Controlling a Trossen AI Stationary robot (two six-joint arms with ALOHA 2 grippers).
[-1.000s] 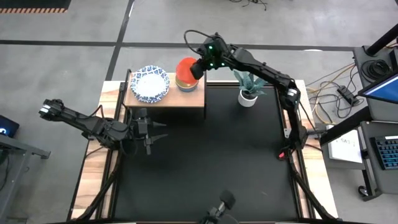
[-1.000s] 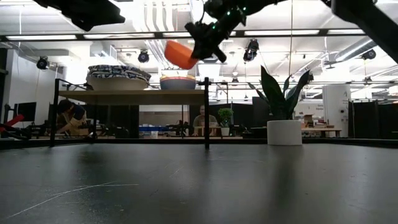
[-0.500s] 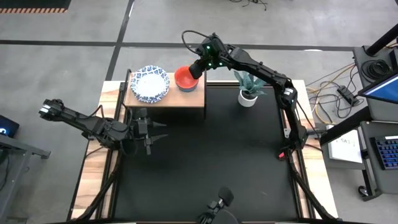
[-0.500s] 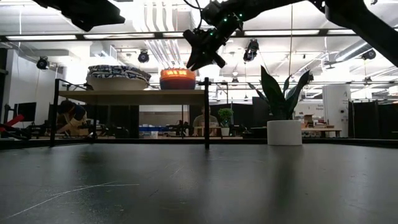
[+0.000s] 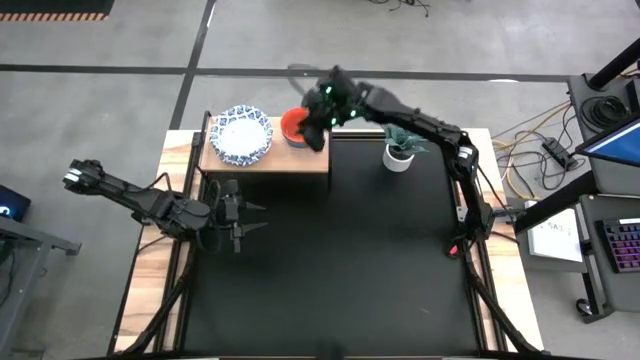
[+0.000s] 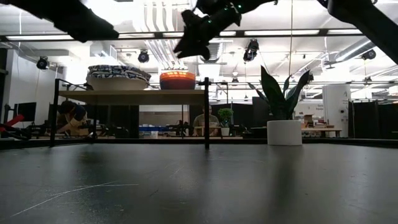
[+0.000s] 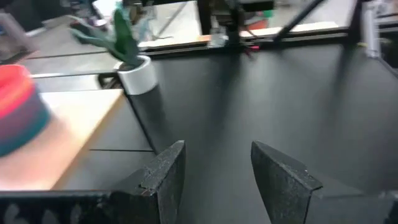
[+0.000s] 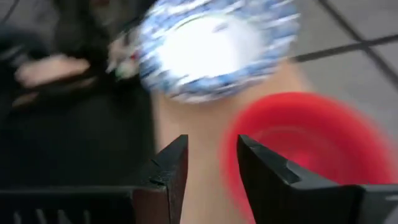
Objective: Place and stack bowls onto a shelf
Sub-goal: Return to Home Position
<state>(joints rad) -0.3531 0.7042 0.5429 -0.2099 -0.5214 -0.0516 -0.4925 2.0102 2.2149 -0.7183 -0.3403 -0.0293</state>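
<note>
The shelf point(image 5: 267, 158) stands at the table's far left, its wood top point(image 6: 134, 95) carrying two stacks. One is the patterned bowls point(image 5: 241, 135) point(image 6: 118, 76). The other is the small plain bowls with the red bowl point(image 5: 293, 125) point(image 6: 178, 79) nested on top, also in the left wrist view point(image 7: 18, 106). My right gripper point(image 5: 316, 120) point(image 8: 211, 163) hovers open above the red bowl's right side point(image 8: 298, 143), touching nothing. My left gripper point(image 5: 245, 210) point(image 7: 214, 168) waits open over the table's left side, below the shelf's near edge.
A white pot with a green plant point(image 5: 398, 150) point(image 6: 284, 127) stands right of the shelf at the far edge. The black table point(image 5: 330, 260) stretches bare toward the near side. Cables and desks lie beyond the table's right edge.
My right gripper has brought the tilted red bowl down onto the stack of small bowls on the shelf and let go of it. It has then risen clear. The red bowl now sits level on top of the stack.
</note>
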